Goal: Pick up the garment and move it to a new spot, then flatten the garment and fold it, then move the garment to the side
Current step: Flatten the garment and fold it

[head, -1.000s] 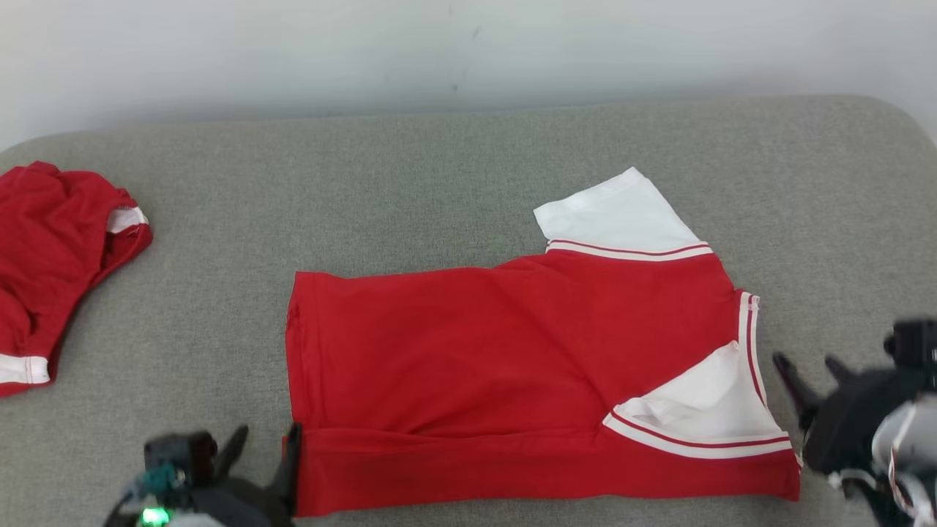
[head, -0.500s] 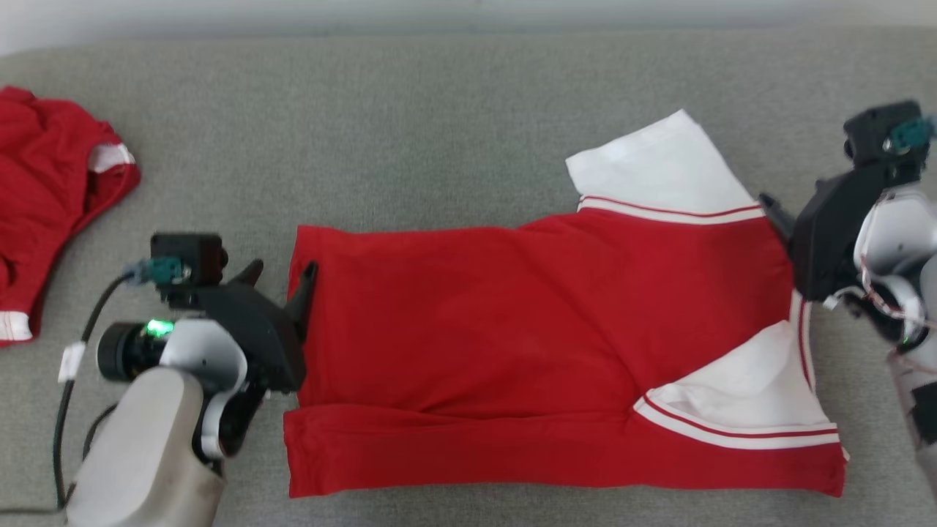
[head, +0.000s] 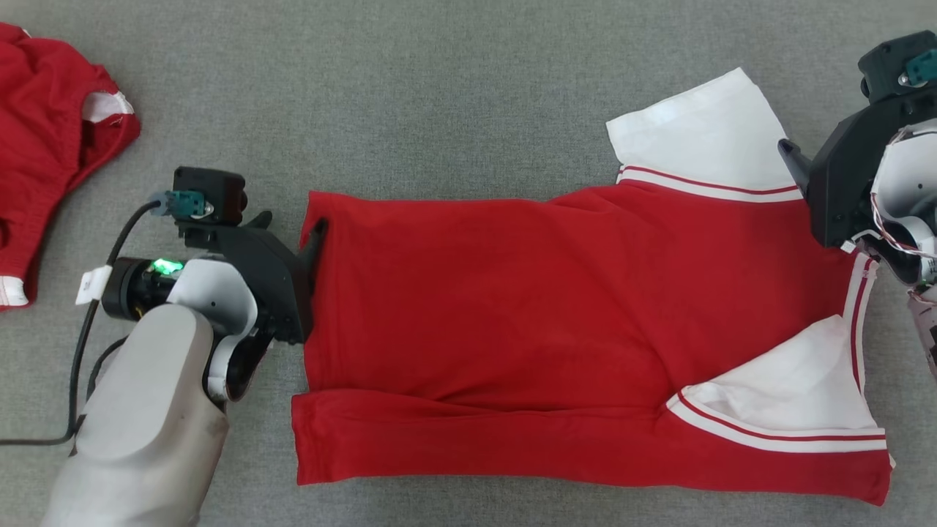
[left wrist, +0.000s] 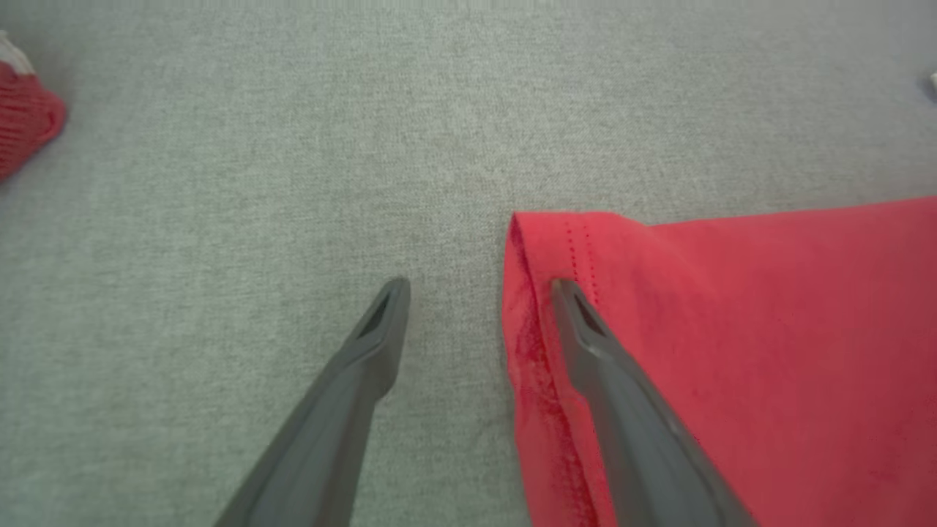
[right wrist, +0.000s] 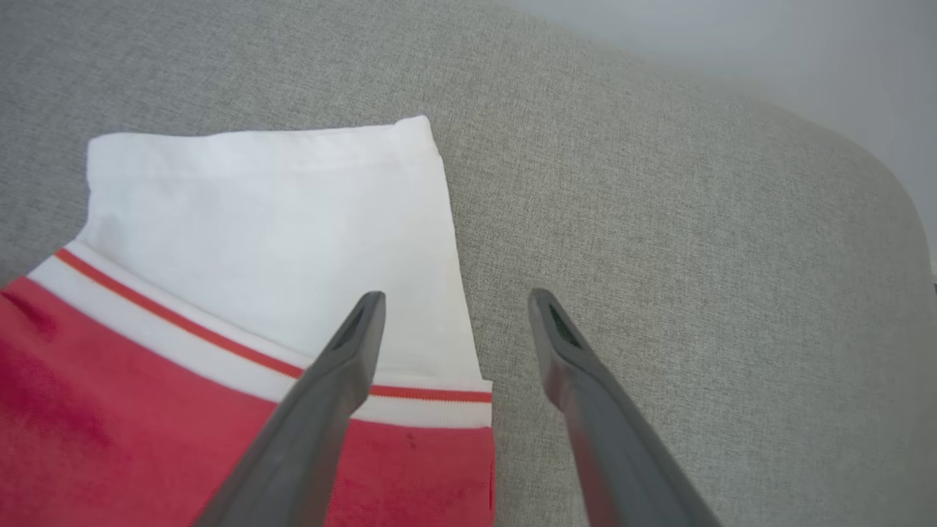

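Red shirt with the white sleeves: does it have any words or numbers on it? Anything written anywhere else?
Red shirt: no words or numbers show on it.
White tag on the black cable: too small to read, if anything is there.
Other red garment: no writing shows.

Light: bright, even, diffuse. Shadows: faint, soft-edged; a thin dark band under the hem of the red knit shirt with white sleeves [head: 512,293], a broader one beside the pale left forearm [head: 146,410] on the grey woven cushion [head: 468,88]. White sleeves bright, folds legible. Green indicator lamp [head: 167,266] blooms slightly. Head view: sharp, weave distinct. Wrist views: long dark fingers [left wrist: 340,417] soft toward the bottom edge; cushion rim bowed, far corner hazy.
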Controlling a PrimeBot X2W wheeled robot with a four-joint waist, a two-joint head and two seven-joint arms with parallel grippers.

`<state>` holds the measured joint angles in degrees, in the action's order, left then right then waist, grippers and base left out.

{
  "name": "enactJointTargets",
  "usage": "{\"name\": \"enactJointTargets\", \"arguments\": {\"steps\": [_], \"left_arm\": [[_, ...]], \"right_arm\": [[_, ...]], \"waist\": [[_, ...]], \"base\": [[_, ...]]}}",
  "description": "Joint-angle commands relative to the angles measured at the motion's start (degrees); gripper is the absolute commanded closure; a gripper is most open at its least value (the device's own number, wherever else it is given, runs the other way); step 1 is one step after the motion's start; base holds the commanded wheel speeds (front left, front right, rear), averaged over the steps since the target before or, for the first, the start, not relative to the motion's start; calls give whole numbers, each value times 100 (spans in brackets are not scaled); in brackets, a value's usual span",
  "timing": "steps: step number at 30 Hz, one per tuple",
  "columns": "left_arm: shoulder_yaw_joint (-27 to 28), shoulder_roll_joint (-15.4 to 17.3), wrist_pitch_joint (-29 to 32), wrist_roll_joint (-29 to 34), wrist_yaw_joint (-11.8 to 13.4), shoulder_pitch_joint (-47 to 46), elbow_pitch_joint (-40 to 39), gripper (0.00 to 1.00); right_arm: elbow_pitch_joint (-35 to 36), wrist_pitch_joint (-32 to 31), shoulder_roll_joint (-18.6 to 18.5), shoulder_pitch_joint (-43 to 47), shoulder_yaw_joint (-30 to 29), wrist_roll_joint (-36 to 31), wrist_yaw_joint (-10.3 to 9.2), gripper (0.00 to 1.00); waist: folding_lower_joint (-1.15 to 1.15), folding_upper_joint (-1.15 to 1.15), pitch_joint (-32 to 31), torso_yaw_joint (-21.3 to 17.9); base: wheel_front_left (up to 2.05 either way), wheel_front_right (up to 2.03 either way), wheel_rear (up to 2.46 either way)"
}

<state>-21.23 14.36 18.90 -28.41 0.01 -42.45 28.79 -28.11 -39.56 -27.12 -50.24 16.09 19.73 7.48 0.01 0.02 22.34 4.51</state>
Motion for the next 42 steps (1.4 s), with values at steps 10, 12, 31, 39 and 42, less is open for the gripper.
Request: {"name": "enactJointTargets", "arguments": {"steps": [10, 12, 31, 39, 42], "left_arm": [[-120, -98, 38, -57, -80, -300, 24, 0], [-127, -105, 67, -61, -74, -312, 8, 0], [-255, 89, 595, -185, -213, -557, 349, 100], [-213, 146, 666, -315, -267, -619, 208, 100], [-251, 194, 585, -235, -275, -669, 92, 100]], "right_arm": [[-536, 391, 11, -292, 161, 197, 3, 0], [-565, 410, 5, -310, 170, 206, 3, 0], [-1243, 354, 167, -1173, 911, 373, 3, 0], [-1515, 390, 25, -1555, 1062, 543, 3, 0], [-1580, 494, -61, -1700, 1098, 544, 3, 0]], "waist": [[-1, -2, 10, 22], [-1, -2, 18, 22], [-1, -2, 426, -90], [-1, -2, 594, 28], [-1, -2, 677, 104]], "base": [[0, 0, 0], [0, 0, 0], [0, 0, 0], [0, 0, 0], [0, 0, 0]]}}
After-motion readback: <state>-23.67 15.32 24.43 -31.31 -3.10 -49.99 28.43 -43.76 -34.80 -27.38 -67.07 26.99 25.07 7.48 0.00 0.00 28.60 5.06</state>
